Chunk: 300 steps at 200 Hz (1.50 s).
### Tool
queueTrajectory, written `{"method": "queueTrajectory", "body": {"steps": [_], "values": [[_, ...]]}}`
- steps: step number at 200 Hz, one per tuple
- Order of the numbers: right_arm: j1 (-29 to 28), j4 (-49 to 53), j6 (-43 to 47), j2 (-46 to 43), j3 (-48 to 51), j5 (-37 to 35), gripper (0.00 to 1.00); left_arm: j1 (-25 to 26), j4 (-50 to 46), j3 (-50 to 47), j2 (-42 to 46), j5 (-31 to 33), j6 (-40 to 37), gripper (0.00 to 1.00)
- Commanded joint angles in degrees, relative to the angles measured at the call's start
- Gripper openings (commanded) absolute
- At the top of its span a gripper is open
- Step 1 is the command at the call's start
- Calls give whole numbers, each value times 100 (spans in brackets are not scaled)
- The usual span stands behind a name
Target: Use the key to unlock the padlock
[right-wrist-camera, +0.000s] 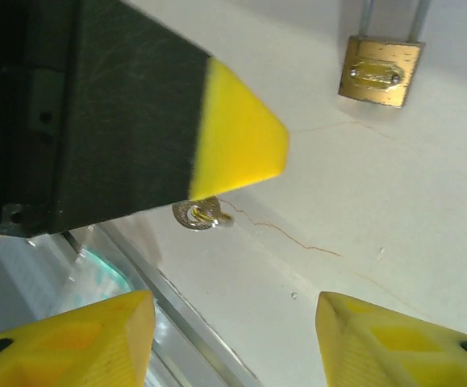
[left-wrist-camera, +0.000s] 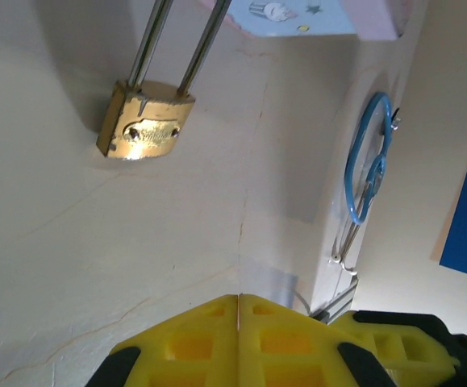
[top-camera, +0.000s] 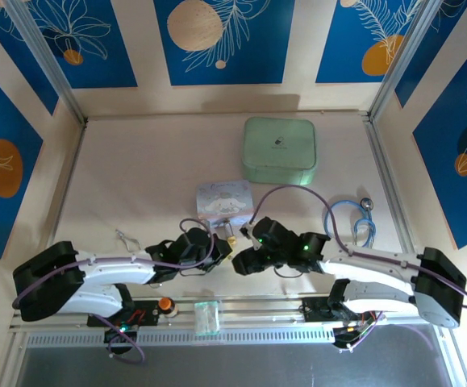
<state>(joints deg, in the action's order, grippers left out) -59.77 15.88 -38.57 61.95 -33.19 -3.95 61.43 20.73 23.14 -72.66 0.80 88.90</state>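
Right gripper (right-wrist-camera: 233, 306) was spread wide: centre it on the key (right-wrist-camera: 197, 215) by the bench's near edge. Left gripper (left-wrist-camera: 239, 302), pads together, crowded it.

The pale beige table (top-camera: 152, 177) carries a pastel cartoon tin (top-camera: 225, 199) near its middle. Behind the tin and a little to its right lies a mint-green square case (top-camera: 279, 150). Just in front of the tin lies the brass padlock (left-wrist-camera: 146, 129), its shackle reaching toward the tin. Farther in front of the tin is the small silvery key (right-wrist-camera: 201, 215). To the tin's right lies a blue looped item (top-camera: 352, 222), and well to its left a small silvery wire object (top-camera: 125, 236).
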Motion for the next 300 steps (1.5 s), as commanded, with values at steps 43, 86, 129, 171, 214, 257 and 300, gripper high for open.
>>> {"method": "queueTrajectory", "body": {"steps": [43, 86, 129, 171, 214, 257, 300], "values": [[807, -3002, -2427, -594, 1148, 1330, 60, 79, 915, -236, 518, 1146, -477, 0], [919, -4416, -3281, -409, 1195, 1239, 52, 88, 1960, -489, 892, 1756, -809, 0], [871, -5778, -3737, 143, 1121, 1200, 51, 97, 2945, -709, 977, 1934, -956, 0], [842, -6380, -3793, 696, 929, 1225, 41, 124, 3050, -721, 1170, 2110, -1000, 0], [825, -6692, -3842, 794, 1033, 1106, 29, 132, 3133, -788, 1226, 2248, -822, 0], [800, -6771, -3915, 847, 1201, 973, 24, 133, 3208, -743, 1228, 2315, -824, 0], [796, -6862, -3912, 954, 1083, 999, 15, 132, 3253, -696, 1167, 2285, -779, 0]]}}
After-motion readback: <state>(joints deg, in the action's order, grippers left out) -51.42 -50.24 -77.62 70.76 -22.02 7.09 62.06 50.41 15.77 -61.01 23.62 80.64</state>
